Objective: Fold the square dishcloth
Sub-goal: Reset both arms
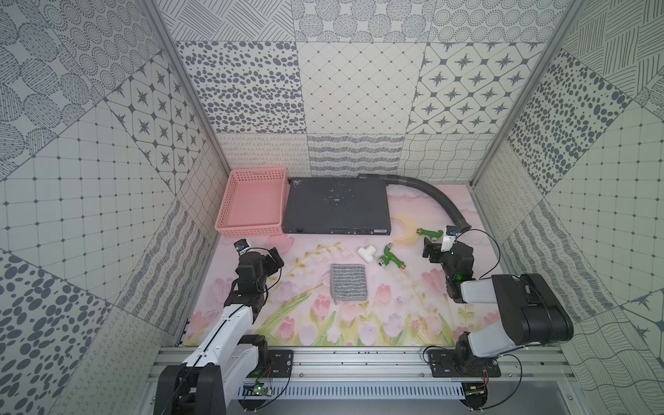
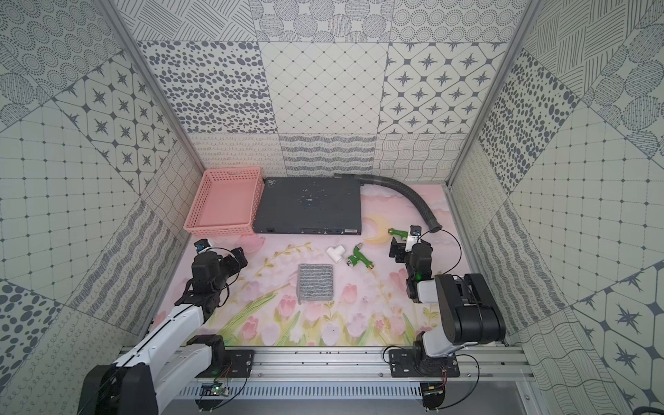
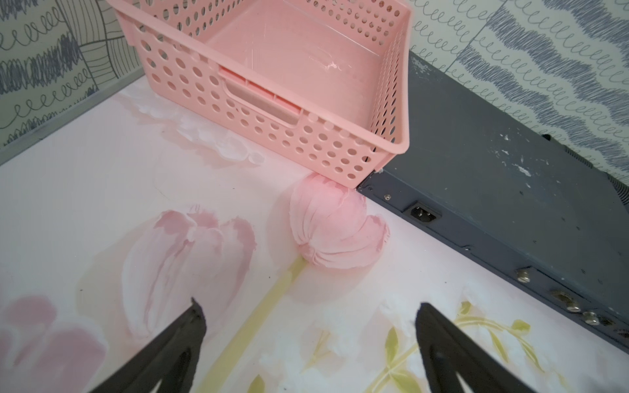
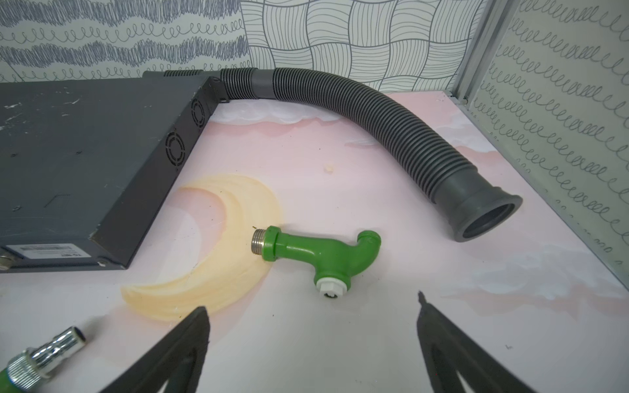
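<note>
My left fingers (image 3: 190, 326): matt black | dishcloth (image 1: 348, 281): fuzzy cloth | basket (image 1: 248, 227): smooth plastic | box (image 1: 336, 206): scuffed matt metal

The left arm (image 1: 235, 318) reaches forward from its base at the near left. Its white link rises to a black wrist that bends inward toward the middle. The left gripper (image 3: 308, 306) has its jaws spread wide, with nothing between them. The right arm (image 1: 481, 291) folds up from its base at the near right, with the elbow high and the forearm stretched forward. The right gripper (image 4: 311, 302) also has its jaws wide apart and empty. The two grippers are well apart from each other.
</note>
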You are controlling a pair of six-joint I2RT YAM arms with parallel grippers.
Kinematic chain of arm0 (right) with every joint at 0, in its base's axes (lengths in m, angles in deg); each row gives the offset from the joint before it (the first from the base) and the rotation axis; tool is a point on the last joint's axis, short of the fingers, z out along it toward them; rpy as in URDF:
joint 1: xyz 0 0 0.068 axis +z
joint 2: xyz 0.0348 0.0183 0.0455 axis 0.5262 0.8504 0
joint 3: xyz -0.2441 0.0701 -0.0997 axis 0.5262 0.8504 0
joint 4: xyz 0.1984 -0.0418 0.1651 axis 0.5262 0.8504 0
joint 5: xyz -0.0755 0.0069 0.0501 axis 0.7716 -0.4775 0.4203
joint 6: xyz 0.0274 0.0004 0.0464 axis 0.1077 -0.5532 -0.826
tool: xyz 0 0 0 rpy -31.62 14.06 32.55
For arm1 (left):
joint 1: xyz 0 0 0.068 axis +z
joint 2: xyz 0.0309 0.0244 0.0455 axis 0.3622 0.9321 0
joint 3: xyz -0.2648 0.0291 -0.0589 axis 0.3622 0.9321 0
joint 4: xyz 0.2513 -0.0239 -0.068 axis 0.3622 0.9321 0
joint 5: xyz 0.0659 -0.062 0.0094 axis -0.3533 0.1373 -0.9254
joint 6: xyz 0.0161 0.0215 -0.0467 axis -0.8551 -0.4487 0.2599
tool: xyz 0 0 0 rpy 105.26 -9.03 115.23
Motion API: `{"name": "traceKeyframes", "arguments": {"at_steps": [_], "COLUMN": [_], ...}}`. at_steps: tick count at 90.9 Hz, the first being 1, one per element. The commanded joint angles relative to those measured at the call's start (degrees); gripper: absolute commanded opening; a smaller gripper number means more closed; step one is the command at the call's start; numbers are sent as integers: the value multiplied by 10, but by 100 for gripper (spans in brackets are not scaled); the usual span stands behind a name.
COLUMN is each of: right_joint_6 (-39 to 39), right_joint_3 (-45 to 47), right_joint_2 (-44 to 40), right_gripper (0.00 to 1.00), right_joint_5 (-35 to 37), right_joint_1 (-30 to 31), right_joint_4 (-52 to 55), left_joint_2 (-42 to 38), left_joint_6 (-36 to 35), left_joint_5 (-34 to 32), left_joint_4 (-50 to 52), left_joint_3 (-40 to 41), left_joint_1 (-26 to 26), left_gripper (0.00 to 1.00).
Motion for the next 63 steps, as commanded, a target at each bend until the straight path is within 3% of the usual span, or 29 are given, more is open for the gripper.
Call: {"name": "traceKeyframes", "arguments": {"at_steps": [1, 17, 39, 63], "right_joint_6": [-5, -30, -29, -27], "right_joint_3": [-13, -22, -23, -27], "right_joint_2": [0, 5, 6, 7], "right_gripper": [97, 97, 97, 97], "right_joint_5": [-66, -8, -12, -17], "right_joint_1": [-17, -17, -17, -17], "right_joint_4": [-50, -41, -38, -31], "left_joint_2": [8, 28, 124, 244], "left_joint_6": [-38, -59, -88, -116], "left_joint_5": [38, 47, 59, 124], "left_joint_4": [-95, -181, -308, -434], "left_joint_3": [10, 32, 41, 50], "left_joint_1": [2, 3, 3, 2], "left_gripper": [99, 99, 99, 99]}}
